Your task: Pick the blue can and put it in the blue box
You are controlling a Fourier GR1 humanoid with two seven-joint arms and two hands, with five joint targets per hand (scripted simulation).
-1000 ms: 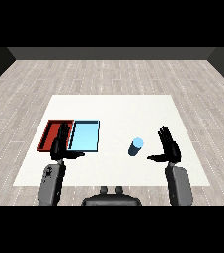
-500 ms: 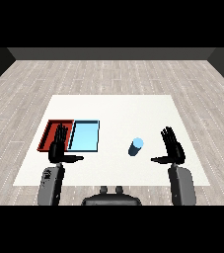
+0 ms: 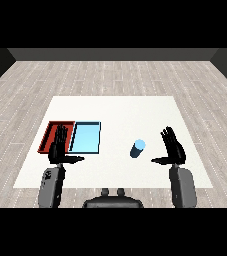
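Observation:
A small blue can (image 3: pixel 138 148) stands upright on the white table (image 3: pixel 120 112), right of centre. My right hand (image 3: pixel 173 149) is open just to the can's right, fingers straight and thumb stretched toward it, with a gap between them. The light blue tray (image 3: pixel 86 137) lies left of centre with nothing in it. My left hand (image 3: pixel 60 148) is open, fingers up, over the near edge where the two trays meet.
A red tray (image 3: pixel 53 133) lies against the blue tray's left side, partly covered by my left hand. Grey plank floor surrounds the table on all sides.
My right hand has drifted slightly to the right and a little lower, staying open. The can and the trays look unchanged; the left hand has shifted slightly to the left and a little lower.

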